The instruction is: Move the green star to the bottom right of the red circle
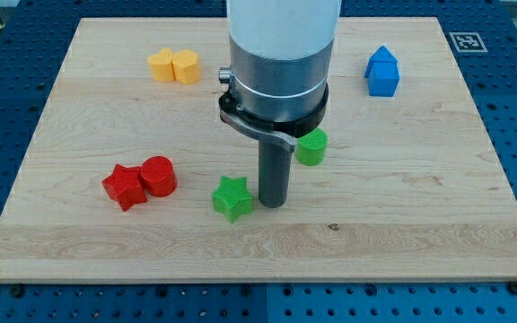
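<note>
Nearest to the view's bottom stood the green star (232, 197), low on the wooden board (402, 224), a little left of the middle. It was a small block with short blunt points, a flat top and ribbed sides, standing upright and whole. We had no fingers to open or close: our arm ended in a plain dark rod, so nothing was held or clamped, and my tip (272, 205) rested on the board just beside the star, on its right side, so close that we could not tell whether the two touched. Left of the star, with a small gap, stood the red circle (159, 175), and the red star (125, 187) pressed against the circle's left side. The green star therefore lay to the right of the red circle and slightly lower. Below these blocks a wide band of bare wood ran to the bottom edge, and on the right of our rod's tip the board was free as far as its right edge. Behind the rod and to its right, partly hidden by the arm's metal collar, we saw a second green block (311, 146), round and ribbed. Near the top edge stood a yellow block (174, 66) with two lobes, and far on the right a blue block (382, 72) with a pointed top. We saw no containers on the board.
</note>
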You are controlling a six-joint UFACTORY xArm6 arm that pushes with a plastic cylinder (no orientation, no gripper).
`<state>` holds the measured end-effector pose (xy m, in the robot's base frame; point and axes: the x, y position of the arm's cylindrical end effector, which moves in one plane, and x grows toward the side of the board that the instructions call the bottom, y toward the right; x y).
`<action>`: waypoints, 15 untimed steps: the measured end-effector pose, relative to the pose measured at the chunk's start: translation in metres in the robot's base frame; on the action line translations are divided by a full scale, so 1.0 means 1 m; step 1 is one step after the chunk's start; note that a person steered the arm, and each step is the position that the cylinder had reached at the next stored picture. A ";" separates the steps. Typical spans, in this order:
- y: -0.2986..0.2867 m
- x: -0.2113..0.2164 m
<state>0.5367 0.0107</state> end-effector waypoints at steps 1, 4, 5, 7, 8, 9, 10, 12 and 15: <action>0.000 0.001; -0.010 0.018; -0.016 0.020; -0.023 0.020; -0.023 0.020; -0.023 -0.009; -0.023 -0.021; -0.028 -0.015; -0.034 0.004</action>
<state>0.5403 -0.0231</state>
